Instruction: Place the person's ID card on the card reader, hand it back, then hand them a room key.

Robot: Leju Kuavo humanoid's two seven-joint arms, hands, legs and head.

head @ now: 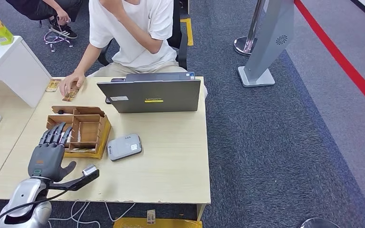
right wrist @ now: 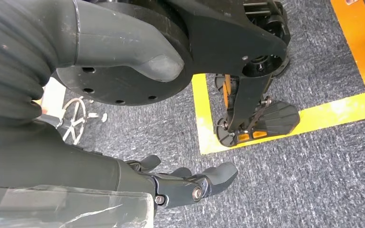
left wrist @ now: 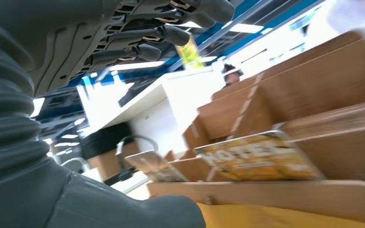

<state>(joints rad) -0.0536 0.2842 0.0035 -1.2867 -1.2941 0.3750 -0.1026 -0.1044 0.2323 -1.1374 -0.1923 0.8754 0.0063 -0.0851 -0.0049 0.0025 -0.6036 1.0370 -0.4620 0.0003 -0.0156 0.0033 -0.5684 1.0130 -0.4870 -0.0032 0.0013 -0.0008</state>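
Left hand (head: pixel 47 153) open, fingers (head: pixel 53 135) spread over wooden box (head: pixel 81 133) near edge, key cards (left wrist: pixel 259 156) just beyond fingertips (right hand (right wrist: pixel 180 183) hanging, loosely open).

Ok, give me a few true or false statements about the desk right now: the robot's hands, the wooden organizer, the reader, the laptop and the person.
1. The left hand holds a card. False: it holds nothing, fingers apart, at the wooden organizer.
2. The grey card reader lies just beside the organizer with no card on it. True.
3. The laptop is folded shut. False: it stands open, its lid's back toward the robot.
4. The person's hand rests on the desk's far edge, over a card-like item. True.
5. The right hand reaches over the desk. False: it hangs above grey carpet, holding nothing.
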